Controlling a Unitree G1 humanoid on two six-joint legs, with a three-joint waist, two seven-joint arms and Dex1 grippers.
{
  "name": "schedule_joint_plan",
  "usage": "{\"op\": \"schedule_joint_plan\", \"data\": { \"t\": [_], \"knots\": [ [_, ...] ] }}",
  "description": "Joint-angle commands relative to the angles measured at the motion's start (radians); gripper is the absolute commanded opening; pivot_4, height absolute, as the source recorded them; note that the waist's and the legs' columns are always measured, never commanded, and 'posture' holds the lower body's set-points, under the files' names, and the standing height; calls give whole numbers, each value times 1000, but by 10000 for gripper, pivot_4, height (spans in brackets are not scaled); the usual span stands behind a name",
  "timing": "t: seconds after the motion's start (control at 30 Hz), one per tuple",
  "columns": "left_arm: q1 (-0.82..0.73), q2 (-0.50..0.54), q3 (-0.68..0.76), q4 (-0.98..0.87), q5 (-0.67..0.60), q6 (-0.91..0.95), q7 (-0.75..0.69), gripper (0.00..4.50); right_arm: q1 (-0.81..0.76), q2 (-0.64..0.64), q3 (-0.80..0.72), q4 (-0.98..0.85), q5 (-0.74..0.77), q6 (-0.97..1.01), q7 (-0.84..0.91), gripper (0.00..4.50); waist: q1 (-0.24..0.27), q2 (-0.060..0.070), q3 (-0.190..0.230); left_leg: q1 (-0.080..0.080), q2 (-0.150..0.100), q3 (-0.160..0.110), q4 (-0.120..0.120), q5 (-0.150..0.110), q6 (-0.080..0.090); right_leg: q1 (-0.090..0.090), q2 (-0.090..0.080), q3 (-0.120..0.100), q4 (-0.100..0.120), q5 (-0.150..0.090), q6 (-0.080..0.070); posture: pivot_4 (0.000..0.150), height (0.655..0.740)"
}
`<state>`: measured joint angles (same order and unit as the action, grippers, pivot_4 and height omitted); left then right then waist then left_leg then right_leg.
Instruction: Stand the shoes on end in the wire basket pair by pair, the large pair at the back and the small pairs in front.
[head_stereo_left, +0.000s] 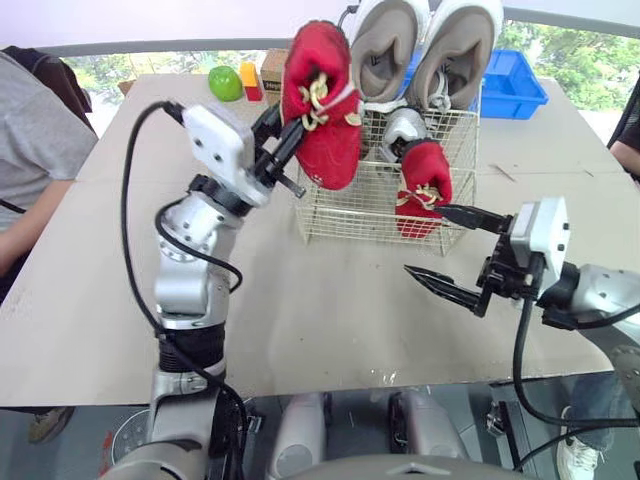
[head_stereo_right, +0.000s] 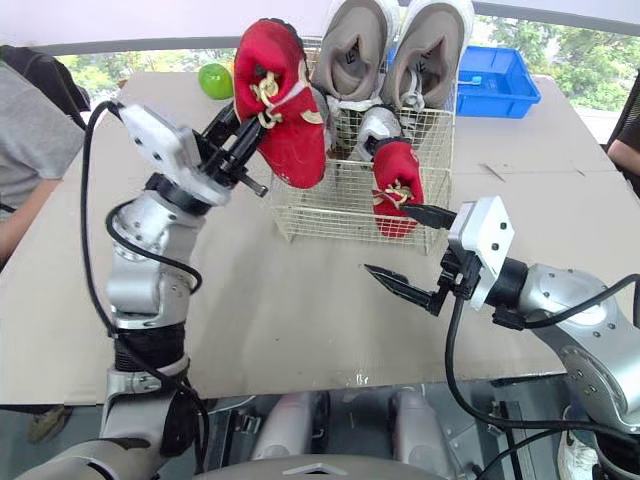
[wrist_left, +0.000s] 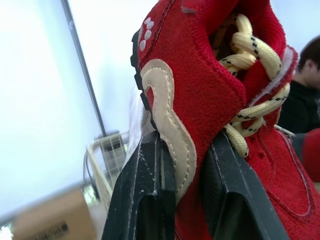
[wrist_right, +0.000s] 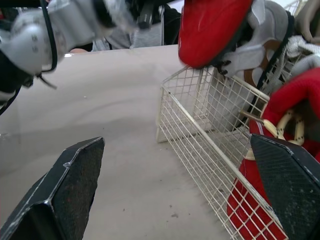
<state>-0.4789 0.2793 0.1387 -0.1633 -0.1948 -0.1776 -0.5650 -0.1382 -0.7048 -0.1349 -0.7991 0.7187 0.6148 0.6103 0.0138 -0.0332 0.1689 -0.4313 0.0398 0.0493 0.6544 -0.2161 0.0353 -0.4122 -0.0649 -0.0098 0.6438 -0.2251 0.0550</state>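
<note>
My left gripper (head_stereo_left: 283, 150) is shut on a red shoe (head_stereo_left: 320, 110) with cream laces and holds it in the air over the left front corner of the wire basket (head_stereo_left: 350, 215). In the left wrist view the black fingers (wrist_left: 145, 190) pinch the red shoe's (wrist_left: 200, 100) side near the laces. A large grey-and-white pair (head_stereo_left: 420, 50) stands on end at the back of the basket. A second red shoe (head_stereo_left: 423, 190) stands at the front right, with a small grey shoe (head_stereo_left: 403, 128) behind it. My right gripper (head_stereo_left: 425, 240) is open, just in front of the basket's right corner.
A blue bin (head_stereo_left: 510, 85) sits behind the basket on the right. A green ball (head_stereo_left: 225, 83), a yellow-red block (head_stereo_left: 249, 78) and a cardboard box (head_stereo_left: 272, 65) lie at the far left. One person (head_stereo_left: 30, 150) sits at the left edge, another (head_stereo_left: 625, 130) at the right.
</note>
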Motion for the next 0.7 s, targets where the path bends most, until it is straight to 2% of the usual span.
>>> {"op": "schedule_joint_plan", "data": {
  "t": [0.03, 0.13, 0.27, 0.5, 0.7],
  "knots": [
    [52, -18, -20, 139, 130, -290, 68, 4308, 14, 2, -32, -59, 7, 4, -51, 45000, 1, 0, 0, 0, 0, 0, 0, 0, 0, 0, 0, 0, 0, 0, 0, 1500, 7400],
    [70, -7, -31, 258, 198, -427, 110, 4308, 29, 0, -41, -72, 11, 5, -69, 45000, 3, 0, -1, 0, 0, 0, 1, 0, 0, 0, 0, 0, 0, 0, 0, 1500, 7400],
    [50, -5, -55, 371, 212, -523, 132, 4308, 55, -9, -53, -79, 8, 2, -75, 45000, 3, 1, -3, 1, 0, 0, 1, 0, 0, 1, 0, 0, 0, 0, 0, 1500, 7400],
    [-51, -29, -81, 412, 168, -494, 165, 4308, 101, -3, -66, -99, 17, 2, -91, 45000, 4, 1, -3, 1, 0, -2, 3, 0, 0, 3, 0, -2, 1, 0, 0, 1500, 7400],
    [-98, -44, -110, 418, 186, -446, 176, 4308, 124, -6, -64, -102, 15, -2, -90, 45000, 3, 1, -3, 0, 0, -3, 5, 0, 0, 3, 0, -2, 1, 0, 1, 1500, 7400]
  ]
}}
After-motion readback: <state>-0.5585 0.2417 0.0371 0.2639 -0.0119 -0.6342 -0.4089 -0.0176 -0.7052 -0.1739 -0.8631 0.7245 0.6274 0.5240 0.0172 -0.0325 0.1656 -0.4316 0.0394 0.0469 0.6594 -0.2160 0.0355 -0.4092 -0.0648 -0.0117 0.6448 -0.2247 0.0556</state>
